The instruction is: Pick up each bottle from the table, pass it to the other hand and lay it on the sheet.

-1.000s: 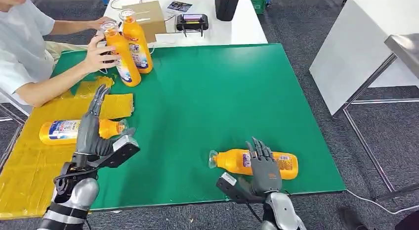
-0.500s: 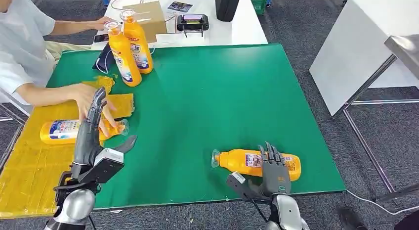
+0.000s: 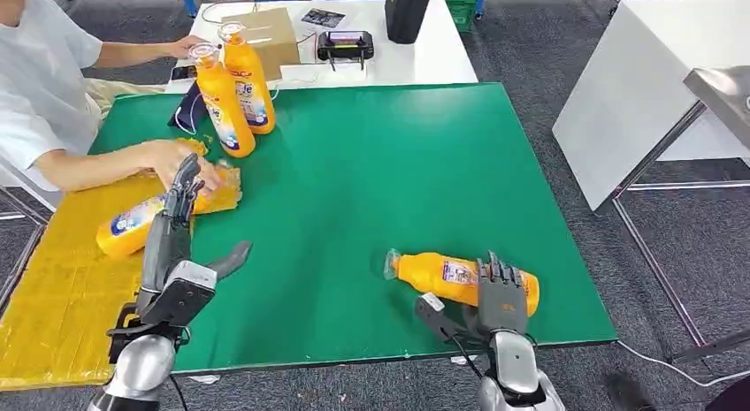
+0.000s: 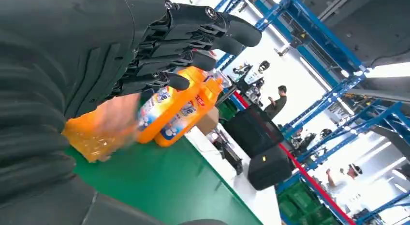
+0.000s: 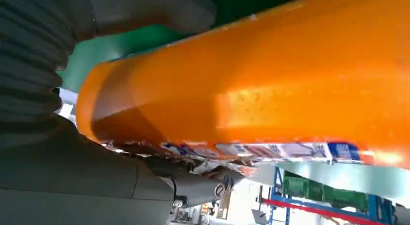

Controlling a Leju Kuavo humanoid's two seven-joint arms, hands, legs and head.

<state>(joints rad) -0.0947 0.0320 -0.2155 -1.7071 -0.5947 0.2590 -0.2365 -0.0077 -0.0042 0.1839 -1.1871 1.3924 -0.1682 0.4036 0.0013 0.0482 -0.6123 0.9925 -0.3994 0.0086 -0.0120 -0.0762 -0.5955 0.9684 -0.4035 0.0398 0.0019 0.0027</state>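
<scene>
An orange bottle (image 3: pixel 447 274) lies on its side near the front edge of the green table (image 3: pixel 371 172). My right hand (image 3: pixel 500 296) grips it: fingers lie over its body and the thumb presses its near side. In the right wrist view the bottle (image 5: pixel 270 84) sits between thumb and fingers. My left hand (image 3: pixel 177 243) hovers open over the table's left side, fingers stretched out. Just beyond its fingertips a second bottle (image 3: pixel 128 227) lies tilted on the yellow sheet (image 3: pixel 62 287), with a person's hand (image 3: pixel 177 156) on its neck end. Two more bottles (image 3: pixel 225 102) stand upright at the back left.
The person (image 3: pixel 44 84) sits at the table's left, arm reaching across the sheet. Behind the green table, a white table carries a cardboard box (image 3: pixel 270 31) and a black device (image 3: pixel 345 44). A white cabinet (image 3: pixel 637 84) stands to the right.
The person's hand left the upright bottles, reached to the bottle on the sheet and turned it askew. My right hand settled lower around the front bottle. The view shifted slightly.
</scene>
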